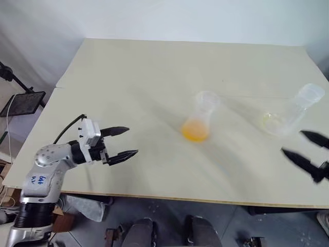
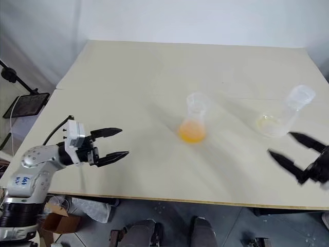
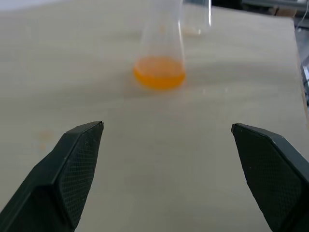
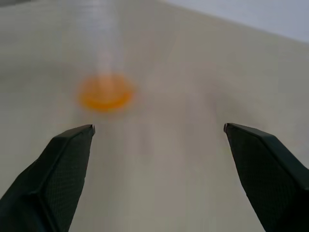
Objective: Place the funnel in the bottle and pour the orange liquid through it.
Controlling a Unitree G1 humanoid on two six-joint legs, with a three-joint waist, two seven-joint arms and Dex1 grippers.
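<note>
Black left gripper [image 1: 125, 142] wide open, empty, right gripper [image 1: 306, 147] likewise

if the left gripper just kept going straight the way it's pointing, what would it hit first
Probably the bottle holding the orange liquid: it stands ahead of the open left gripper, with bare table in between. Depth is hard to judge.
</note>
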